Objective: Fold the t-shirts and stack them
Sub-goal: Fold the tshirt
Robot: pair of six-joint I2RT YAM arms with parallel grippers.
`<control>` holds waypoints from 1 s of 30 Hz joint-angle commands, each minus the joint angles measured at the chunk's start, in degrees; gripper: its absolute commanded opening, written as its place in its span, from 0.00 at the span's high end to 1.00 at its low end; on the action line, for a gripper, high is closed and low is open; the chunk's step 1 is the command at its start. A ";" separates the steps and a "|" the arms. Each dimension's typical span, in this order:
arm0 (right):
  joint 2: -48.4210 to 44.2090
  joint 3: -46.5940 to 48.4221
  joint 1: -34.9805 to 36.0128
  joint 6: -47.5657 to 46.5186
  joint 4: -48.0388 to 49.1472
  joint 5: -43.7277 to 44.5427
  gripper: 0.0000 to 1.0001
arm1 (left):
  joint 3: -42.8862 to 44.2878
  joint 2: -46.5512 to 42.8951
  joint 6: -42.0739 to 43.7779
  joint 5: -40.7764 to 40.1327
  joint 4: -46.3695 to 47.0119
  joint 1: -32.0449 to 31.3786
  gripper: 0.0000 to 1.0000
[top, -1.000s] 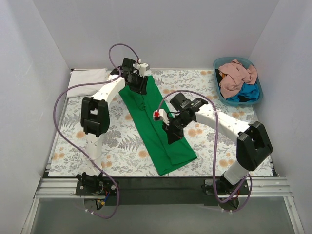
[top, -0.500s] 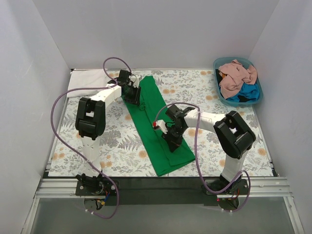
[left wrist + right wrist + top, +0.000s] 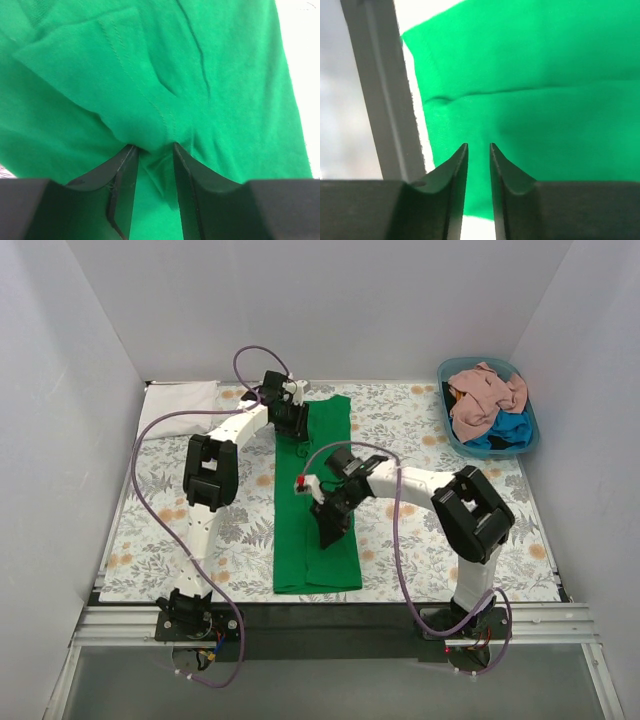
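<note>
Green t-shirt (image 3: 315, 560) lies folded lengthwise, a narrow strip.

Left arm: the white-and-black jointed left arm (image 3: 205, 475) rises from its base at the near left. Its forearm reaches away and to the right.
Left claw: the black two-finger left claw (image 3: 292, 420) points downward. Its fingers (image 3: 122, 172) are parted over a bunched fold of the bright green cloth t-shirt (image 3: 165, 75).
Right arm: the white-and-black jointed right arm (image 3: 470, 515) is bent sharply at the elbow, with its forearm stretched leftward.
Right claw: the black two-finger right claw (image 3: 328, 523) tilts down and toward the near edge. Its fingers (image 3: 456, 175) are almost together, with green cloth in the narrow gap.
</note>
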 commanded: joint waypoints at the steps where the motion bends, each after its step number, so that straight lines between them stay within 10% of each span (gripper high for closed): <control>1: -5.94 5.27 -8.85 1.78 0.57 -4.87 0.68 | 1.12 -7.19 -0.69 1.79 -2.14 1.10 0.67; 18: 17.59 31.29 -16.86 16.45 3.20 8.22 0.86 | -42.73 -32.53 -5.61 13.92 8.67 3.92 0.66; 30: 23.93 29.88 -19.32 18.39 10.32 9.54 0.87 | -40.57 -21.21 -5.96 17.26 10.26 5.58 0.73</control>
